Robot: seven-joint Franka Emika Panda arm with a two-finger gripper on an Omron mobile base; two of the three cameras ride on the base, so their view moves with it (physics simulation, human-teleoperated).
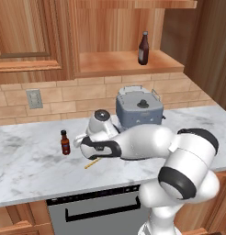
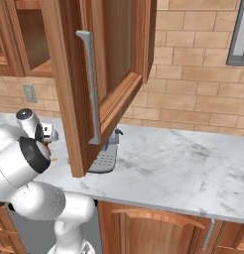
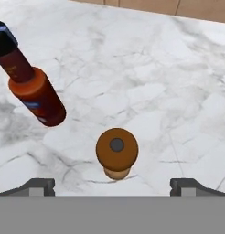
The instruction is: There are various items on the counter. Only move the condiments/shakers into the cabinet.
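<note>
In the hand view, the short tan wooden pepper shaker (image 3: 116,151) stands upright on the marble counter (image 3: 146,68), seen from above. My gripper (image 3: 113,185) hangs over it, open, with one fingertip on each side and nothing held. The red-labelled sauce bottle (image 3: 34,89) with its black cap stands just to the left of the shaker. From the left base view the sauce bottle (image 1: 64,142) is beside my gripper (image 1: 79,141), and my hand hides the shaker. The dark brown glass bottle (image 1: 143,48) stands on the cabinet's shelf floor (image 1: 115,63).
A thin yellow stick (image 1: 91,163) lies on the counter under my forearm. The grey coffee machine (image 1: 139,110) stands behind the arm against the brick wall. In the right base view an open wooden cabinet door (image 2: 94,84) hangs over the counter (image 2: 193,158).
</note>
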